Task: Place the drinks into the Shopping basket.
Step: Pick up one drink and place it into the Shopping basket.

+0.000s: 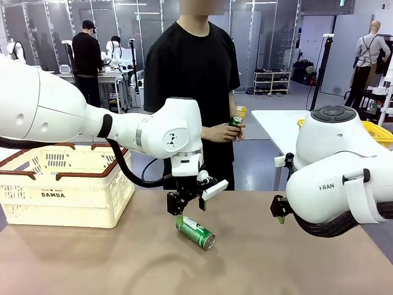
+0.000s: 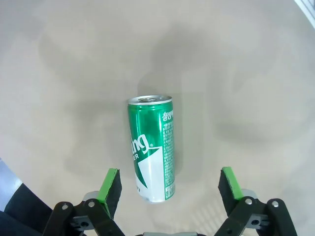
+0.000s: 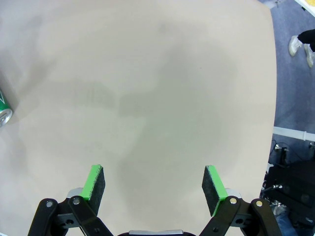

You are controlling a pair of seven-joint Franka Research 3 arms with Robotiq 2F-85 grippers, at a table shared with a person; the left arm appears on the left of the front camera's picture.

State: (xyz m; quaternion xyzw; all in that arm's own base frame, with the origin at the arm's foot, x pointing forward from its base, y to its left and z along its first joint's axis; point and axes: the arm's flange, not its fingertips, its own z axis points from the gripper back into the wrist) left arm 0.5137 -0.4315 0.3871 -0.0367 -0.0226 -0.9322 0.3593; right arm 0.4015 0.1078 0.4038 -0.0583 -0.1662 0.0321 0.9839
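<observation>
We find our left gripper (image 2: pixel 170 183) with its jaws spread wide and nothing clamped in them. In its wrist view the green can (image 2: pixel 151 150) lies on its side straight ahead of the green pads (image 2: pixel 109 187). Its base end reaches in between the two fingers, nearer one pad than the other, and its silver top points away from the gripper. From the front, the left gripper (image 1: pixel 183 209) hangs just above the far end of the green can (image 1: pixel 195 232); we cannot tell whether a fingertip touches it. The can rests on the tan table (image 1: pixel 276 264).

Our right gripper (image 3: pixel 154 181) is also spread wide and empty, with bare tabletop ahead of it. The green can (image 3: pixel 4 112) shows at the left edge of its wrist view, well apart from its pads.

Farther out, to the left gripper's outer side, the Shopping basket (image 1: pixel 67 190) stands on the table, well apart from the can. Beyond the left gripper, across the table, a person's hand (image 1: pixel 222 131) holds a second can (image 1: pixel 236 121), also green.
</observation>
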